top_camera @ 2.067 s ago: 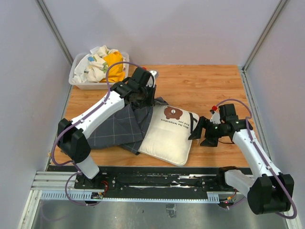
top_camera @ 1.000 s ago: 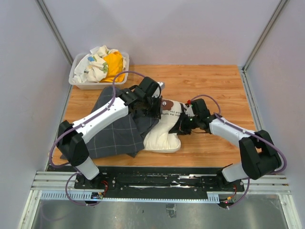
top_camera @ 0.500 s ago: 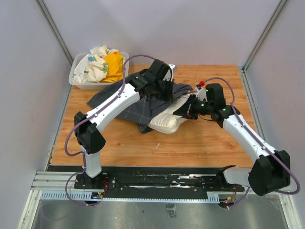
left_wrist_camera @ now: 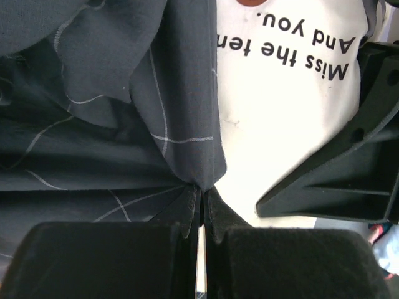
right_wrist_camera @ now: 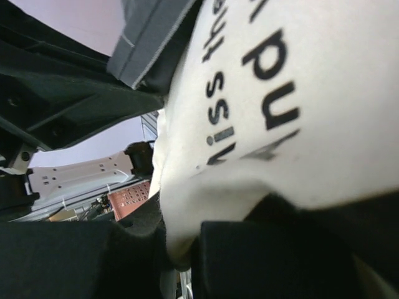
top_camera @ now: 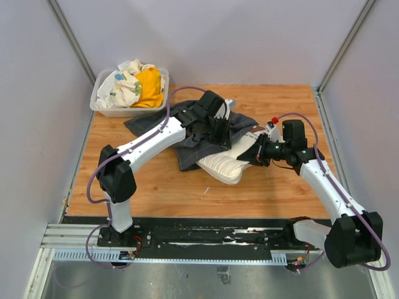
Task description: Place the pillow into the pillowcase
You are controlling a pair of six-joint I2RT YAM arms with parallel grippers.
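Bulging pillow (top_camera: 225, 164) in right end effector (top_camera: 256, 152)

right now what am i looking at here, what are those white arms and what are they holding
Two white robot arms stand at the near edge of a wooden table. One picture looks down from above; the other two come from a camera on each wrist. The left tool is shut on the edge of the grey checked pillowcase. The right tool is shut on the cream pillow, which lies partly under the case. A bin of crumpled cloths sits far left.
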